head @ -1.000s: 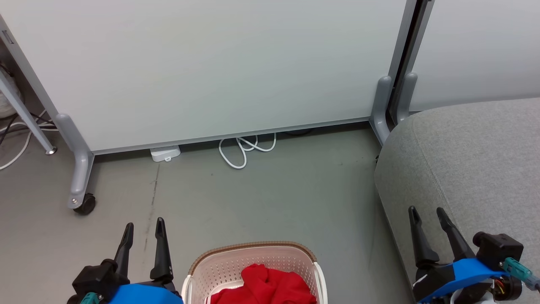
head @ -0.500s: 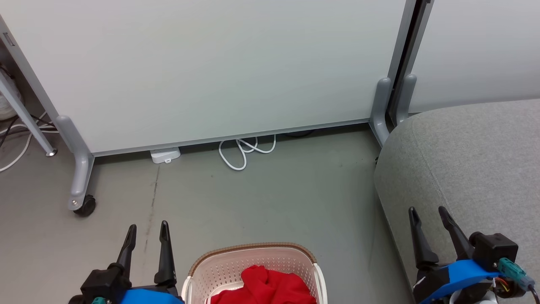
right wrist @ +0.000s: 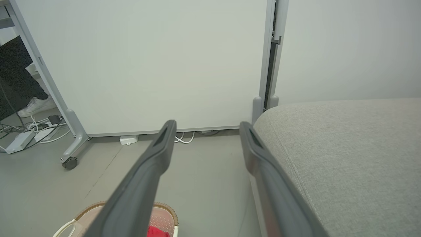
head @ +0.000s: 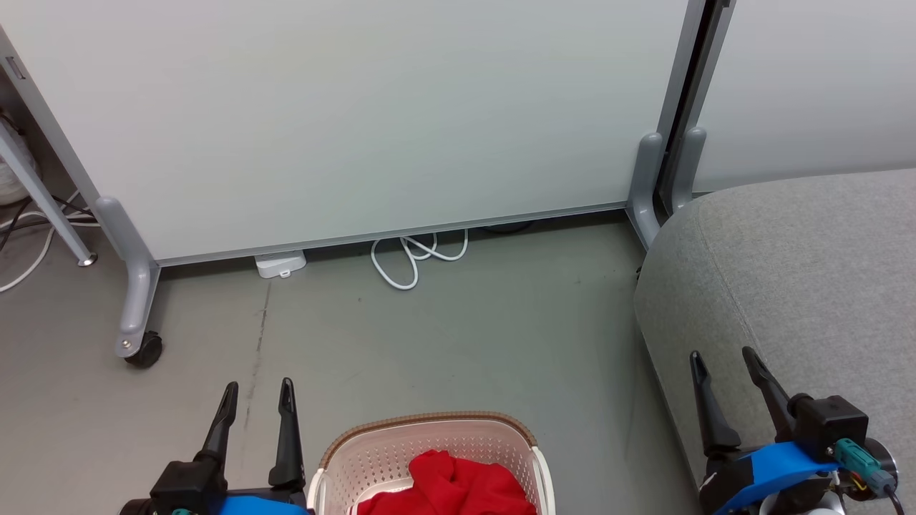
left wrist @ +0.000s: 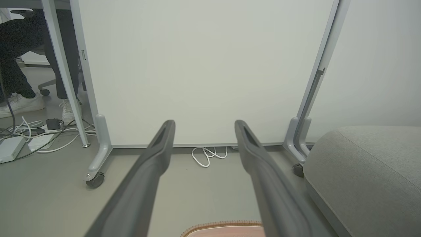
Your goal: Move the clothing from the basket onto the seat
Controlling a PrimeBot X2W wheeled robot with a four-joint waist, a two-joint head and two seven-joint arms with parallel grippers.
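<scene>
In the head view, the basket (head: 429, 418) stands on the floor (head: 465, 336) at the bottom centre, with the red clothing (head: 458, 483) heaped inside it. The grey seat (head: 801, 272) rises at the right, apart from the basket. The left gripper (head: 258, 386) hangs just beside the basket's left side, fingers spread wide and holding nothing. The right gripper (head: 721, 354) hangs in front of the seat's near edge, its fingers equally wide and empty. In the left wrist view, the two fingers stand far apart over the floor. Between them show a white partition (left wrist: 204, 65) and a coiled white cable (left wrist: 207, 154), with the basket's brown rim at the bottom edge and the seat at the right. In the right wrist view, the fingers gape with nothing between them. The basket, with a scrap of red in it, lies at the lower left, and the seat lies just beside the right-hand finger.
</scene>
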